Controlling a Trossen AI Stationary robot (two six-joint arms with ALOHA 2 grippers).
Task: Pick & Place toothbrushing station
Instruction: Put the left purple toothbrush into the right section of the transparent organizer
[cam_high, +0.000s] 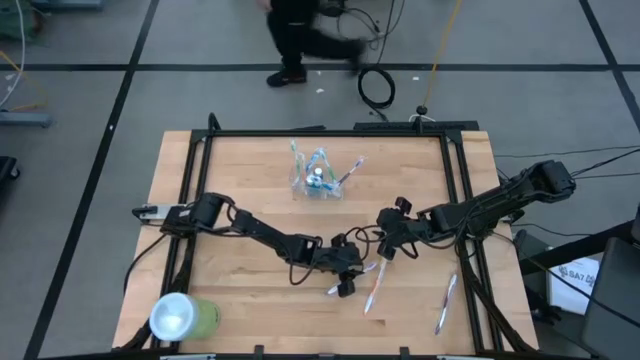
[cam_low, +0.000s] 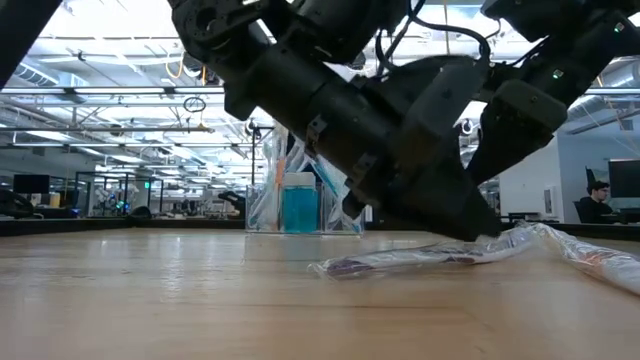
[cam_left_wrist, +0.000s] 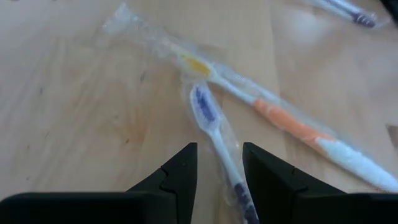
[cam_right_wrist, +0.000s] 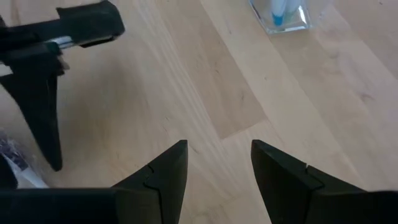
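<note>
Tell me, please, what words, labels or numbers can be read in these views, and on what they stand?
None can be read.
Wrapped toothbrushes: no legible print on the wrappers.
Clear cup: no label seen.
Green cup: no text seen.
Box at the table's right: a mark, too small to read.

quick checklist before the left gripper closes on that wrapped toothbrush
1. Left gripper open: ok.
2. Blue-bristled wrapped toothbrush lies between its fingers: ok.
3. Orange wrapped toothbrush clear of the fingers: cannot tell, since it crosses right beside the blue one's head.
4. Right gripper open, holding nothing, off to the side: ok.
5. Clear cup upright at the table's far side: ok.
6. Room left in the cup: cannot tell.
</note>
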